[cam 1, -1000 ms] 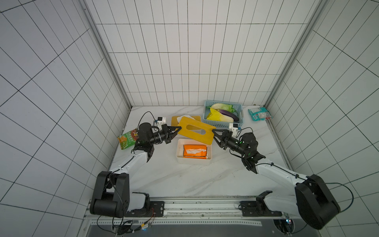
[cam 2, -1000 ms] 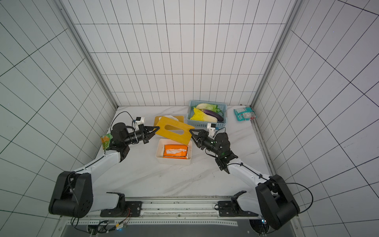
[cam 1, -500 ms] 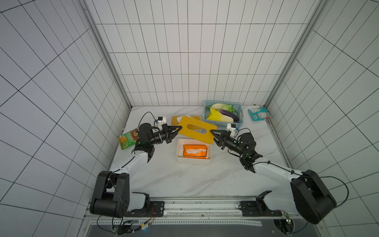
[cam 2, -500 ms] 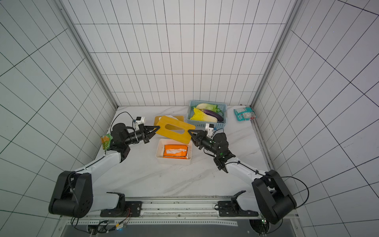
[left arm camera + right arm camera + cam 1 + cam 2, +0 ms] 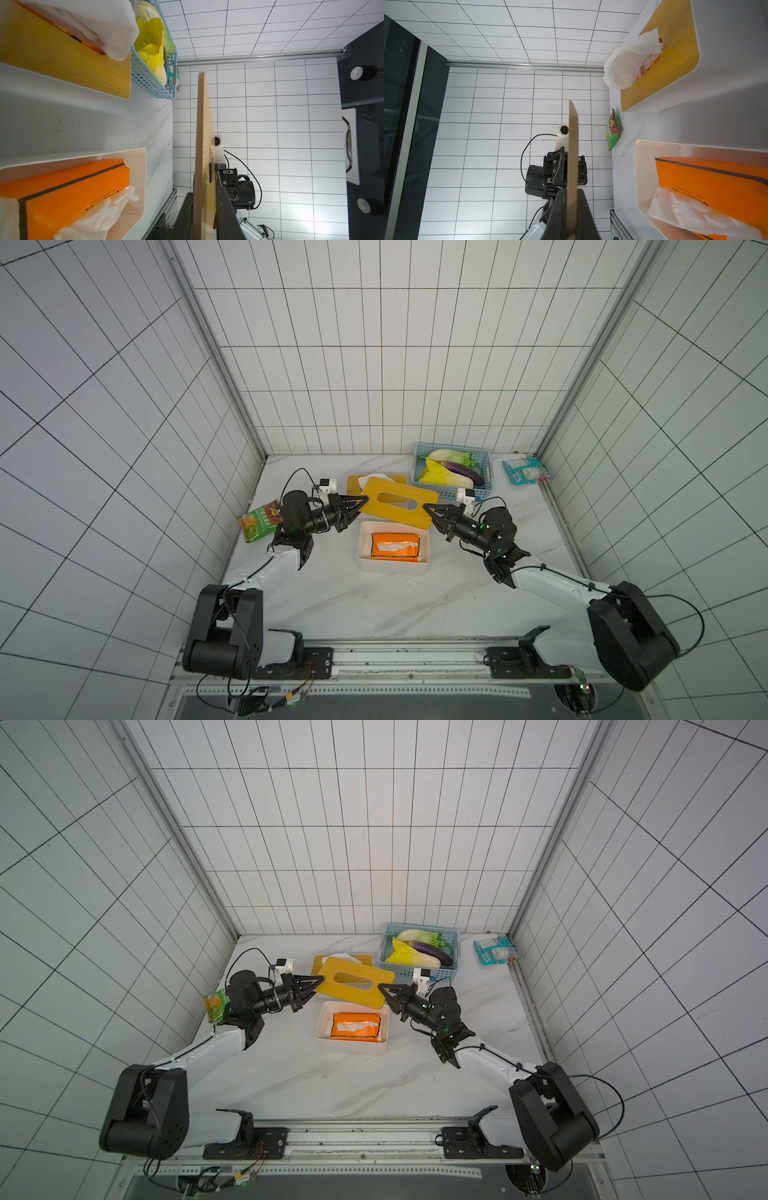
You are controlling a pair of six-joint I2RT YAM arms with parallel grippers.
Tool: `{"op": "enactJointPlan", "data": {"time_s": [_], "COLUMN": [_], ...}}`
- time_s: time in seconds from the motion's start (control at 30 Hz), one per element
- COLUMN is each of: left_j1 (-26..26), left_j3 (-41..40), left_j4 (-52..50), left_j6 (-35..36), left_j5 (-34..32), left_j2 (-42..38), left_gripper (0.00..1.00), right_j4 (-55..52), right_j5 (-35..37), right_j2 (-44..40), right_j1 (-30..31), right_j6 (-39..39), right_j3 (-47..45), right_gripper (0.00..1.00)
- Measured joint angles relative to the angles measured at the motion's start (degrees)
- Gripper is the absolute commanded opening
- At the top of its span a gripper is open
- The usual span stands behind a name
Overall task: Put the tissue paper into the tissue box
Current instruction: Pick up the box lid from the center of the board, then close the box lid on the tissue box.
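In both top views a wooden lid (image 5: 399, 512) (image 5: 353, 992) with a slot hangs tilted over the back edge of the white tissue box (image 5: 361, 549) (image 5: 322, 1029). The box stands open, with an orange pack of tissue paper (image 5: 395, 549) (image 5: 355, 1029) inside and a white sheet sticking out. My left gripper (image 5: 364, 501) (image 5: 203, 194) grips the lid's left end; its fingers lie along both faces. My right gripper (image 5: 427, 509) (image 5: 572, 193) is shut on the lid's right end. In each wrist view the lid (image 5: 202, 124) (image 5: 573, 135) shows edge-on.
A second tissue box (image 5: 353, 487) with a wooden top and a tissue pulled up stands just behind the lid. A blue basket (image 5: 488, 477) of vegetables sits at the back right, with a teal packet (image 5: 525, 470) beside it. A green snack packet (image 5: 259, 524) lies by the left wall.
My right gripper has moved in to the lid's right end and closed on it. The lid and my left arm have stayed where they were.
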Motion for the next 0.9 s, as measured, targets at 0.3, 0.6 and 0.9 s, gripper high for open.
{"op": "enactJointPlan", "data": {"time_s": [0.3, 0.6, 0.9], "left_j1": [1.73, 2.27, 2.32], "left_j3": [3.28, 7.67, 8.35], "left_j4": [-19.63, -39.04, -46.6], "left_j6": [15.39, 32.2, 39.12], "left_j5": [-1.46, -8.0, -12.74], "left_j2": [-4.09, -9.53, -11.04], "left_gripper": [0.61, 0.86, 0.94], "right_j4": [-5.81, -7.72, -10.05], "right_j5": [-8.57, -18.64, -21.97], "right_j2": [1.03, 4.63, 5.77], "right_j1": [-1.97, -3.67, -5.66], "right_j6": [-4.26, -9.18, -11.69], "right_j3": [1.36, 2.27, 0.72], "right_gripper": [0.0, 0.0, 0.0]}}
